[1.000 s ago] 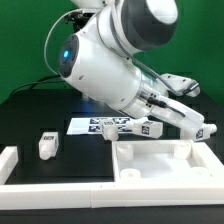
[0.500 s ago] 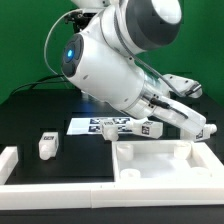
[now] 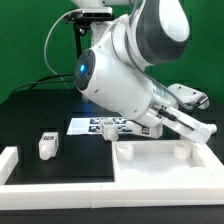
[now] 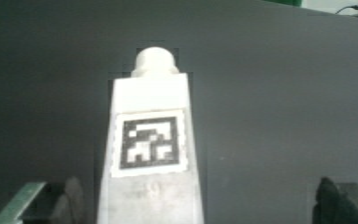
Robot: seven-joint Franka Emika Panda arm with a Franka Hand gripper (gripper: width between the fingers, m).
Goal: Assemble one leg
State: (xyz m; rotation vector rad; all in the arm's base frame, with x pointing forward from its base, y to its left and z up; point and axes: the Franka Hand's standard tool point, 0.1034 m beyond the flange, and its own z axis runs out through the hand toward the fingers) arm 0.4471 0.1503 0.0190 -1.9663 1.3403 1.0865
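Claw is hovering near the tabletop with fingers spread apart, clamping nothing. Under it the leg is lying between the fingers, nearer one finger, long axis running crosswise to the closing line, peg tip pointing away. A second leg is sitting well apart.

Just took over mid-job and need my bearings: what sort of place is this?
Probably a robotics lab test bench: a black table before a green backdrop, a marker board lying on it, and white furniture parts carrying tags, like the leg.
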